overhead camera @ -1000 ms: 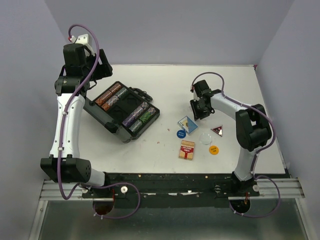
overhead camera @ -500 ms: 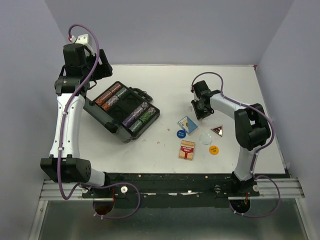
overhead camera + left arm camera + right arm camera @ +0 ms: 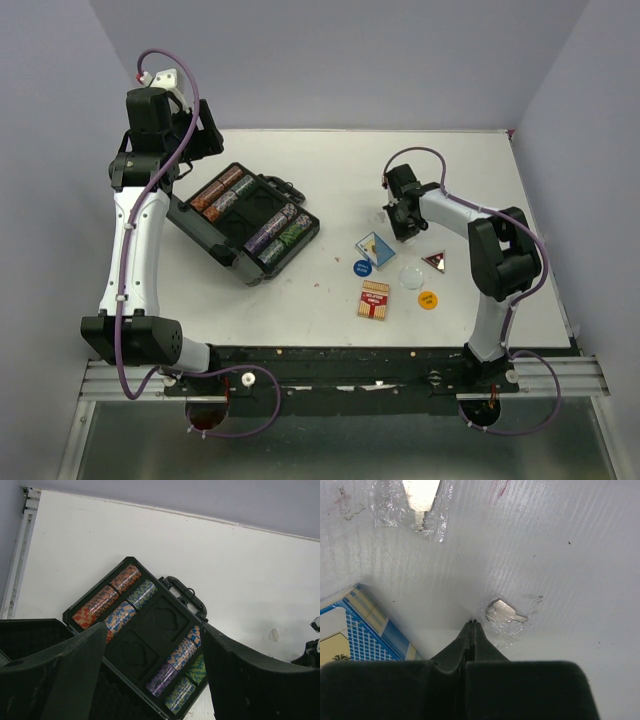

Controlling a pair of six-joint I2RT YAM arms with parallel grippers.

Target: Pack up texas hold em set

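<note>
The black case [image 3: 246, 221] lies open at the left, lid [image 3: 197, 230] folded back toward the near left. Rows of multicoloured chips [image 3: 222, 193] fill its slots; two middle card slots show bare in the left wrist view [image 3: 150, 635]. My left gripper [image 3: 203, 140] is open and empty, held high behind the case, which shows between its fingers [image 3: 250, 680]. My right gripper [image 3: 404, 226] is shut on the edge of a small clear plastic bag, tip on the table [image 3: 473, 623] just right of the blue deck [image 3: 374, 246]. The red deck [image 3: 375, 300], blue button [image 3: 362, 267], clear button [image 3: 411, 276] and orange button [image 3: 428, 299] lie loose nearby.
A small red-and-black triangular piece [image 3: 435, 261] lies right of the blue deck. Small metal keys in clear plastic bags lie on the table by my right fingertips. Grey walls close the table at the back and both sides.
My right gripper has shifted slightly to the right. The left arm and the case have not moved.
</note>
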